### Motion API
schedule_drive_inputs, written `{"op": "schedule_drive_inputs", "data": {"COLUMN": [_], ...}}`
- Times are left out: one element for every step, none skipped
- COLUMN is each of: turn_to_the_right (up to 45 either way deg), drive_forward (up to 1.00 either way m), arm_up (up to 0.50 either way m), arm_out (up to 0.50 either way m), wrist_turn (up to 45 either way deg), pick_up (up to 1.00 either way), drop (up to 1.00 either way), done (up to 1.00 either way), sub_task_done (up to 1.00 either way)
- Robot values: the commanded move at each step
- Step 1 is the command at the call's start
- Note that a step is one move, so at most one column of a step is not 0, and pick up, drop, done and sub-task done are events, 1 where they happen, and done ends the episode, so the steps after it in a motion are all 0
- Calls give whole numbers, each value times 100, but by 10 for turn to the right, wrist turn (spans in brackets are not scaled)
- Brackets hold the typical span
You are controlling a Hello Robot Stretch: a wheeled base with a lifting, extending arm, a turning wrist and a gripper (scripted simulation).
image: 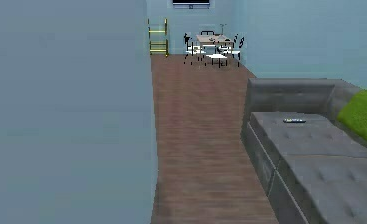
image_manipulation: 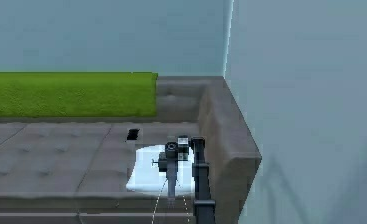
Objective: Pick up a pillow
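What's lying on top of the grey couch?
On the grey couch lie a white pillow, a small dark thing and a long green thing along its back. The robot's hand and arm hide part of the pillow and the seat beneath.

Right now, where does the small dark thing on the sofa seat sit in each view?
Forward view: small dark thing out of view.
Arm side view: mid-picture on the seat, below the green cover.
Shared landmark: the green cover.

Grey sofa [image_manipulation: 51,150], distant dining table [image: 213,44]
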Motion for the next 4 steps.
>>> {"op": "schedule_drive_inputs", "data": {"turn_to_the_right": [0,0,0,0], "drive_forward": [0,0,0,0], "arm_up": [0,0,0,0], "arm_out": [0,0,0,0], "wrist_turn": [450,450,450,360], "pick_up": [0,0,0,0], "drop": [0,0,0,0], "done": [0,0,0,0], "sub_task_done": [0,0,0,0]}}
